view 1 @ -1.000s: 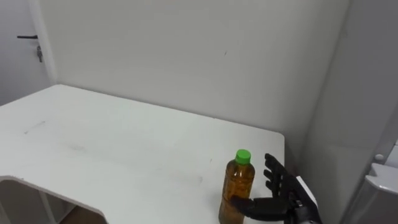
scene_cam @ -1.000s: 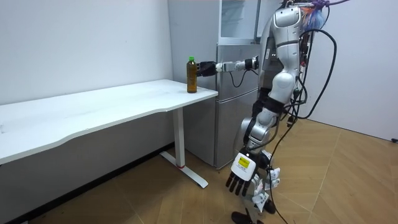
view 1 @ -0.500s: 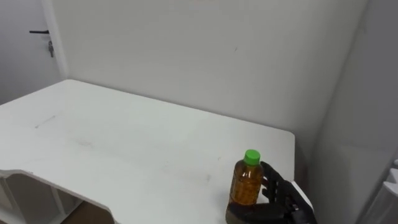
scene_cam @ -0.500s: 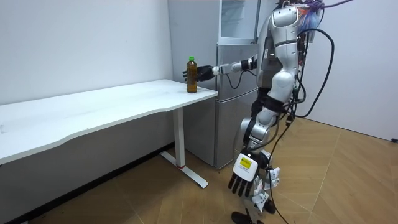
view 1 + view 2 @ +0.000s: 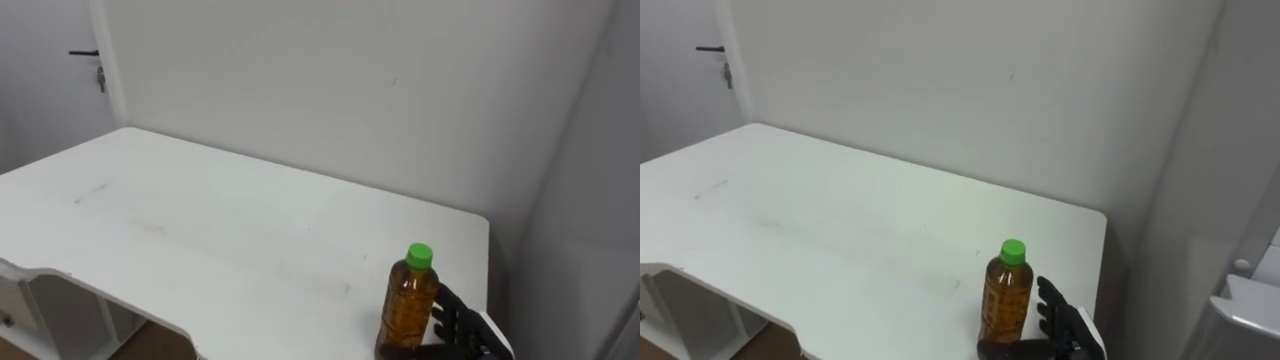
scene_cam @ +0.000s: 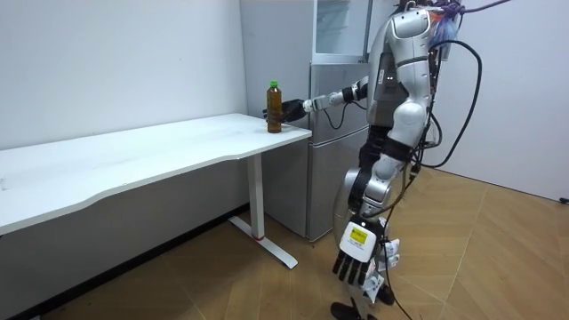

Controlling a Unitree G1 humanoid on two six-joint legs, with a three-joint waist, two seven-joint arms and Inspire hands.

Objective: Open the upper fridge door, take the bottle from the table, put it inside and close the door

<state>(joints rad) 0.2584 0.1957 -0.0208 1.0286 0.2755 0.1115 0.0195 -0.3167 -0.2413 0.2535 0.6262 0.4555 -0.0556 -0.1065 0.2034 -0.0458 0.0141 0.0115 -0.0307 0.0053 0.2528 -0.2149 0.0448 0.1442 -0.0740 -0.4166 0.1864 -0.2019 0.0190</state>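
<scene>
One dark door handle (image 5: 85, 53) is seen at the far left of the eye views, beside a bare pale wall. A long white table (image 5: 200, 230) runs from there to the right, and nothing is seen on it except the task's thing. The bottle (image 5: 408, 305), filled with amber liquid and closed with a green cap (image 5: 420, 255), stands upright near the table's right end, close to the edge nearest the robot. The right hand (image 5: 462, 322) is placed around it low down. Its fingers are held fairly straight and a little spread just behind the bottle, and the thumb is reached across the near side at the base. Whether they press on the bottle cannot be told, and no closed grasp is shown. In the room view a silver fridge (image 6: 333, 151) stands just past the table's end, and the robot is seen upright beside it with its right arm stretched out over the table corner. Whether the upper door is open cannot be told. The left hand (image 6: 356, 260) hangs low at the robot's side with its fingers relaxed and empty. The task is judged to be at its first step: the bottle has been reached but not lifted. Closing the grasp, lifting, turning to the fridge and setting the bottle in the upper part are all left to be done.
</scene>
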